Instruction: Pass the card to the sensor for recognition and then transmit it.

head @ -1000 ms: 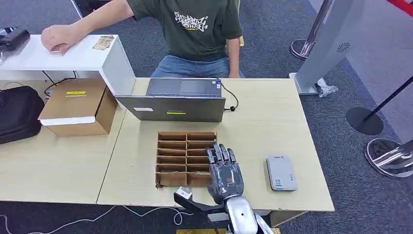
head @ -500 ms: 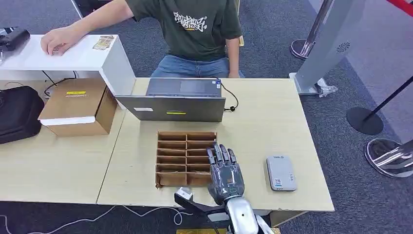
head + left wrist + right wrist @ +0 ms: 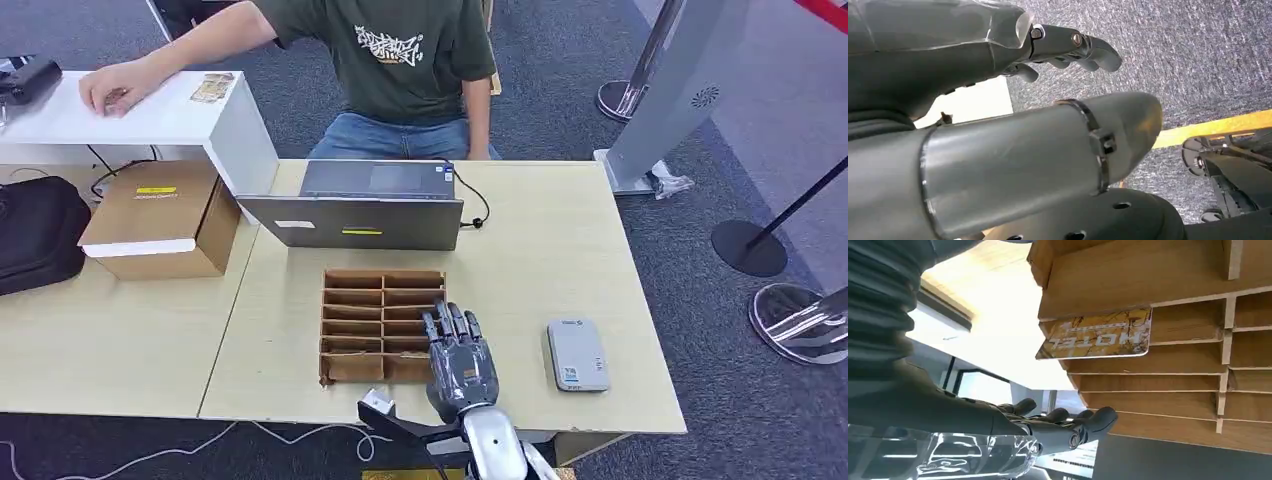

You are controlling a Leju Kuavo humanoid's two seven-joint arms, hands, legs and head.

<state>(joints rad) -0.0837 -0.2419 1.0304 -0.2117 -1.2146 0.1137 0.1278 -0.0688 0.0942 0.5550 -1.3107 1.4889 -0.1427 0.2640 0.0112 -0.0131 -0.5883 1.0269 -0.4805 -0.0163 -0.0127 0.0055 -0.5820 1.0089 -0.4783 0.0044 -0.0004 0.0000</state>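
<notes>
Right hand (image 3: 462,362) hovers over the near right corner of the rack (image 3: 381,324), fingers (image 3: 450,325) stretched forward and spread, gripping nothing — flat and ready, I'd say, to dip into a slot. The card (image 3: 1098,335), yellow with "HOTEL" printed on it, stands upright in one of the rack's slots, its edge poking clear of the divider, which makes it easy to pinch from above. In the right wrist view the fingers sit near it but apart, no contact yet. The sensor (image 3: 577,354), a grey slab, lies flat on the tabletop (image 3: 560,250) just right of the hand, close enough for a short swing once the card is lifted. Left hand (image 3: 1063,47) hangs low over the carpet, fingers loosely curled, nothing in them. Compared with a second ago, the right hand has sunk slightly, its fingertips still covering about as much of the rack; card, rack and sensor haven't budged. The person behind the laptop (image 3: 352,222) has barely shifted.
</notes>
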